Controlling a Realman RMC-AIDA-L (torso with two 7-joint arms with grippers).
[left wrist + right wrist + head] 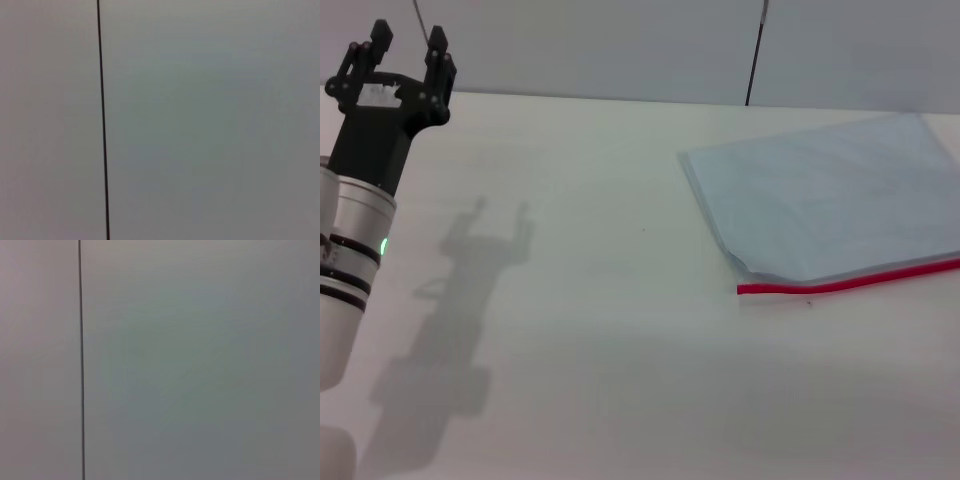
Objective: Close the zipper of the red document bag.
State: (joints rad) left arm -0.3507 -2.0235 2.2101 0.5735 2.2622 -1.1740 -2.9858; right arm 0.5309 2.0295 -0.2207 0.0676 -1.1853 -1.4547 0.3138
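The red document bag (830, 200), a flat translucent pale blue-grey pouch, lies on the white table at the right of the head view. Its zipper (845, 283) is a thin red strip along the near edge, running off the right side of the picture. Far from the bag, at the left edge, my left gripper (408, 45) is raised above the table, pointing forward, open, with nothing between its fingers. My right gripper is out of view. Both wrist views show only a plain grey wall with a thin dark vertical line.
The white table (580, 330) spreads wide between my left arm and the bag. A grey wall with thin dark seams (755, 50) stands behind the table's far edge. My left arm's shadow falls on the table at the left.
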